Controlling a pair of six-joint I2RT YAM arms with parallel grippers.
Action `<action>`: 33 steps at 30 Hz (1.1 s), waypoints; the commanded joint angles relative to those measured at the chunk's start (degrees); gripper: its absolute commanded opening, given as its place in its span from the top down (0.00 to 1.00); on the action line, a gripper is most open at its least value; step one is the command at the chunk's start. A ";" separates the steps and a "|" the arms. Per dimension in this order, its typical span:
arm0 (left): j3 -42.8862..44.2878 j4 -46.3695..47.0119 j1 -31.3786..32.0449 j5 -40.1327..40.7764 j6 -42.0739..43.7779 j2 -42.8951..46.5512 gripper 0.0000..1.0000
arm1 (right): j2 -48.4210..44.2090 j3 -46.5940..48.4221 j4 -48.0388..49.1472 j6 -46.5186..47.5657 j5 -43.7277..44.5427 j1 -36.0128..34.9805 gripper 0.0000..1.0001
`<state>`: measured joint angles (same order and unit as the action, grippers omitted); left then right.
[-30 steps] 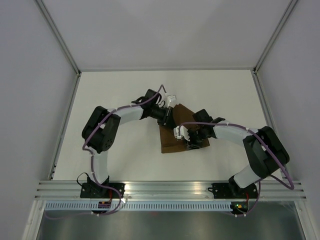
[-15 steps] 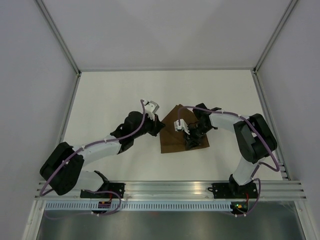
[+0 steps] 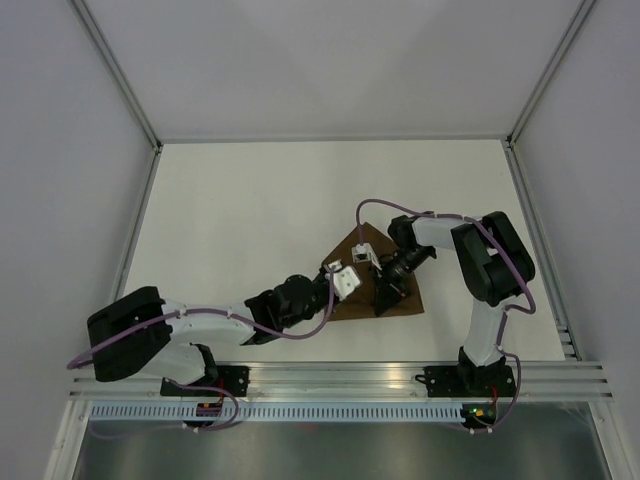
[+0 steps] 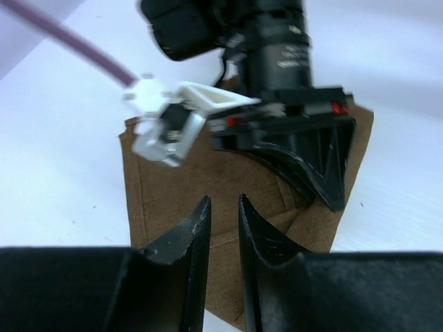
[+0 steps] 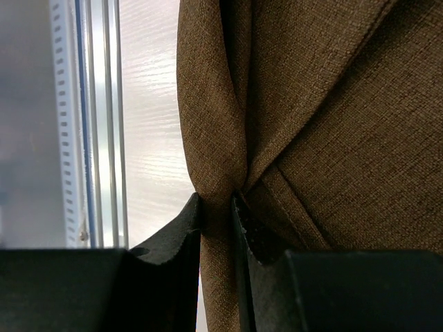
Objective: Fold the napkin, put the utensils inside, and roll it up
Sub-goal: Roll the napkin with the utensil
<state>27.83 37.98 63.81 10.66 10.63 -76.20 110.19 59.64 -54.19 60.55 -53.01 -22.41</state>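
you have the napkin (image 3: 408, 300) folded; right gripper (image 5: 217, 207) pinches a fold, left gripper (image 4: 223, 207) jaws nearly together, empty. knife unseen; rolling likely remains.

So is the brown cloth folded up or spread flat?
Folded. The cloth shows overlapping layers, and the right claw pinches one fold.

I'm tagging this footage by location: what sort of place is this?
Probably a lab robot cell: white table, plain wall panels on aluminium framing, a slotted mounting rail at the near edge.
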 commanded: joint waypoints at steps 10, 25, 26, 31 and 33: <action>6.18 -2.46 11.07 -0.28 13.27 -13.78 0.71 | 5.82 -1.72 1.02 2.64 11.27 0.70 0.92; 8.99 -4.85 13.62 -5.29 15.73 -21.44 0.66 | 6.53 -1.19 0.93 1.93 11.35 1.14 0.92; 8.99 -4.23 13.62 -5.12 15.91 -21.96 0.66 | 6.53 -1.19 1.02 1.94 11.44 1.23 0.92; 9.08 -1.94 13.62 -2.22 17.67 -24.25 0.65 | 6.79 -1.10 0.93 1.85 11.35 1.15 0.92; 9.78 -2.03 13.62 -2.04 17.75 -24.87 0.59 | 6.79 -1.01 0.84 1.76 11.35 1.14 0.92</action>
<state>36.01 34.65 77.12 8.05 25.74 -99.26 113.86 59.75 -60.64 58.54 -53.58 -21.23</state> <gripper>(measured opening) 0.376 0.254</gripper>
